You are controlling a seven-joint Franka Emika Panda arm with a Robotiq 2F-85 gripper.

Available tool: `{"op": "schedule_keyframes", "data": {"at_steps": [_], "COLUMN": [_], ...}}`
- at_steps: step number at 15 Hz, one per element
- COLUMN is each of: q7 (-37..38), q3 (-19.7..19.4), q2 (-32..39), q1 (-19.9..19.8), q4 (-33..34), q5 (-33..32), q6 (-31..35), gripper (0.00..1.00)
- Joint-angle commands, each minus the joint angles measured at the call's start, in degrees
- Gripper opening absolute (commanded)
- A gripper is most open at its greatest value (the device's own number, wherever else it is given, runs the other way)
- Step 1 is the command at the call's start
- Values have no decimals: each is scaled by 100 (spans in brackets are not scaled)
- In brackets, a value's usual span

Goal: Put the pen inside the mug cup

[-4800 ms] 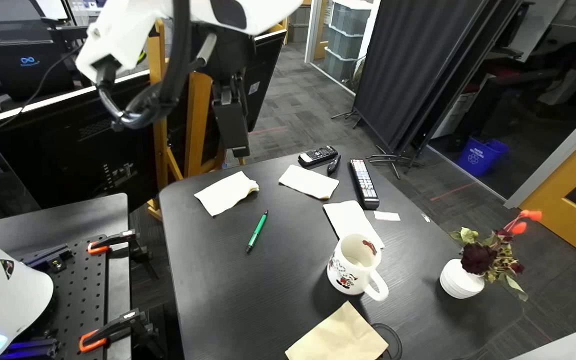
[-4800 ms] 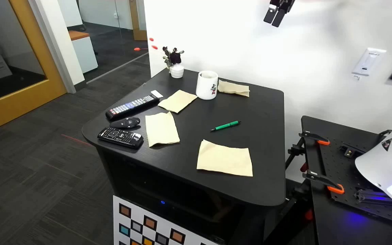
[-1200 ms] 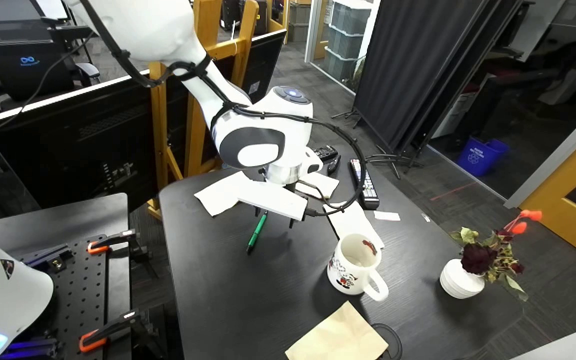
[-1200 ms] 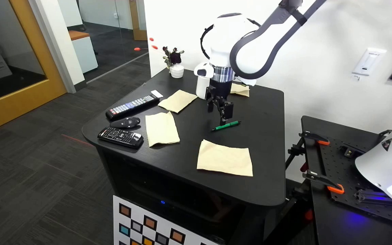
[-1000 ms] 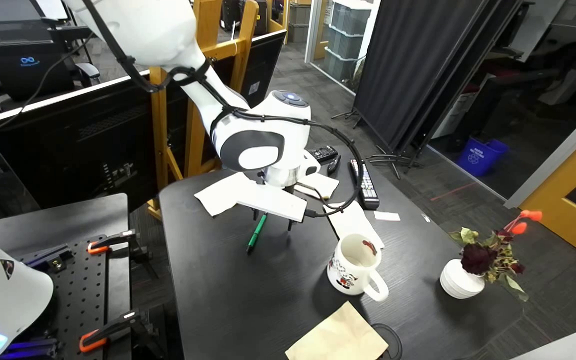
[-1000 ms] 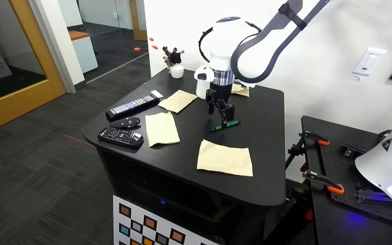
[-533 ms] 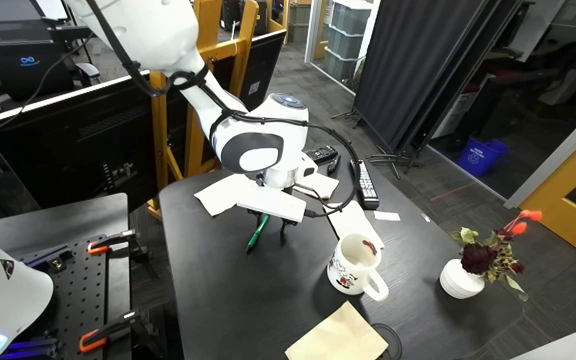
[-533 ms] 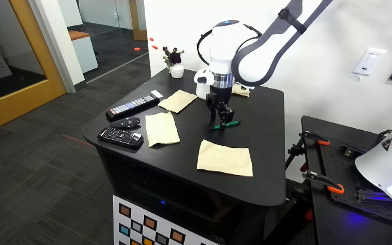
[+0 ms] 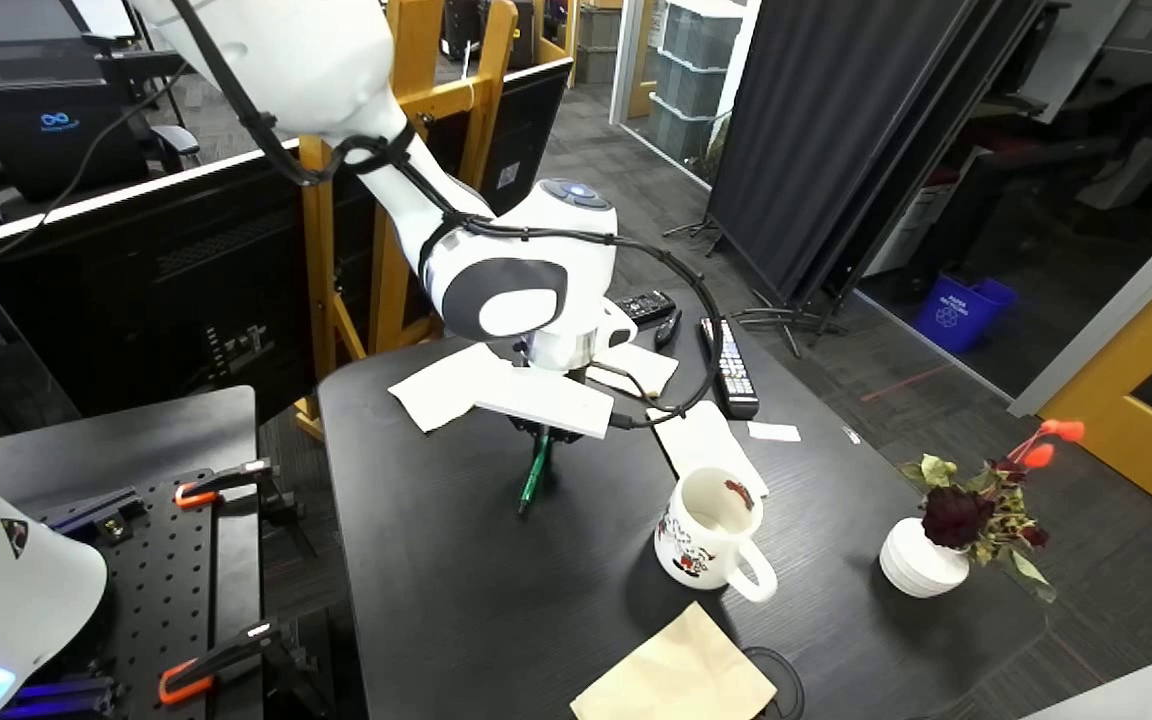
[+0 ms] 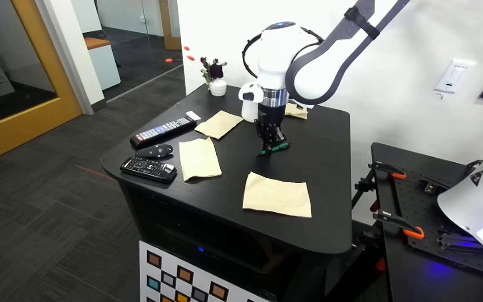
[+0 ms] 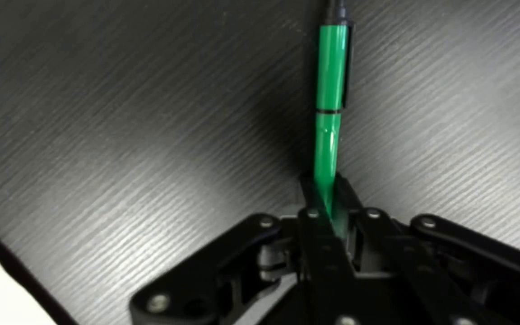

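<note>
The green pen (image 11: 331, 72) runs up the wrist view, its lower part pinched between the black fingers of my gripper (image 11: 324, 189). In both exterior views the pen (image 9: 534, 480) sticks out from under the hand, low over the dark table; I cannot tell whether it touches the surface. The fingertips are close together, shut on the pen (image 10: 282, 146). Beside the hand, the white mug cup (image 9: 684, 552) stands upright with its handle out and cartoon markings on its side. From another angle the arm partly covers the mug cup (image 10: 250, 110).
A white vase with flowers (image 9: 921, 558) stands past the mug. Remotes (image 9: 731, 372) lie near the far edge. Beige napkins lie around, including one napkin (image 9: 681, 670) near the mug and another napkin (image 10: 277, 195) near the table edge.
The fingers have gone from open around the pen to shut on it. The pen has shifted and turned slightly with the grip. The hand has come down a long way; the mug has not moved.
</note>
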Motion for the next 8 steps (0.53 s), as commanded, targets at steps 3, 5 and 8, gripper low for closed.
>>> {"op": "schedule_keyframes", "data": {"at_steps": [3,5,8], "q7": [439,545,643], "q3": [152,217,208], "q2": [-447,-695,-1042], "q1": [-95,-174,-241], "q4": [-141,-164,-125], "q5": [212,427,808], "q6": [52,186,366], "gripper": [3,3,3]}}
